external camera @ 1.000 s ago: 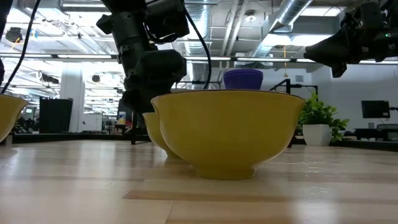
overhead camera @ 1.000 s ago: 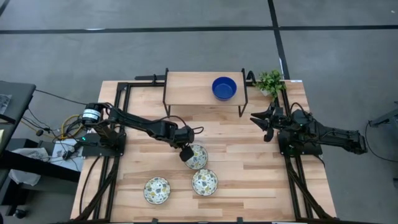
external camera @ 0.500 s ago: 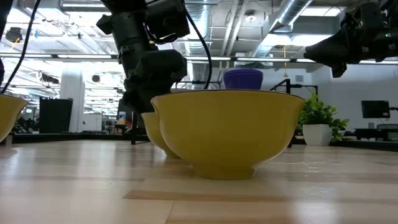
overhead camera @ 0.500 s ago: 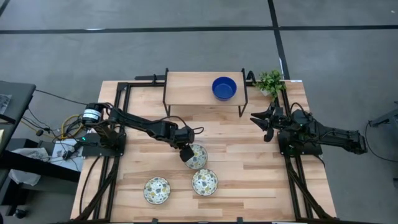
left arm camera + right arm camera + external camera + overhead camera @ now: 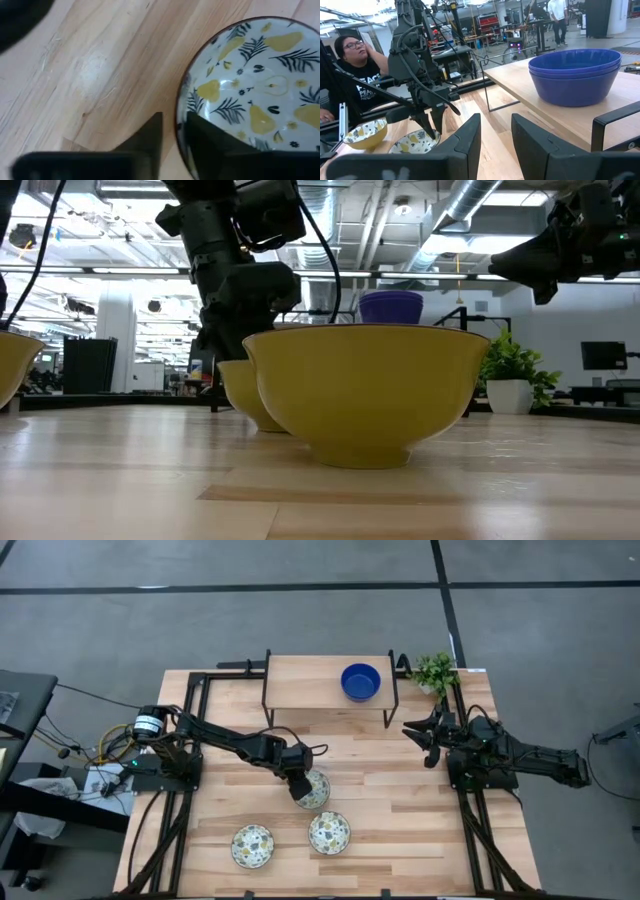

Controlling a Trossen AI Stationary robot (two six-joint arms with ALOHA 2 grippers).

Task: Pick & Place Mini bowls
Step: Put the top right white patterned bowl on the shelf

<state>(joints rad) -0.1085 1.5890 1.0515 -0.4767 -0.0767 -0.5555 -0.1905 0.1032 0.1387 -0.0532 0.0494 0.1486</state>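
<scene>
Two patterned bowls (image 5: 313,790) are toward the table's front, a third near its middle; the blue bowls (image 5: 575,75) are stacked, number unclear.

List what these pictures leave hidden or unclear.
- Blue bowls: right wrist view shows at least two stacked; the high view cannot settle the count.
- Bowl rim between the left gripper fingers: contact is not visible, left wrist view.
- Left-hand patterned bowl: cut by the low view's edge.
- Plant: partly hidden by the nearest bowl, low view.
</scene>
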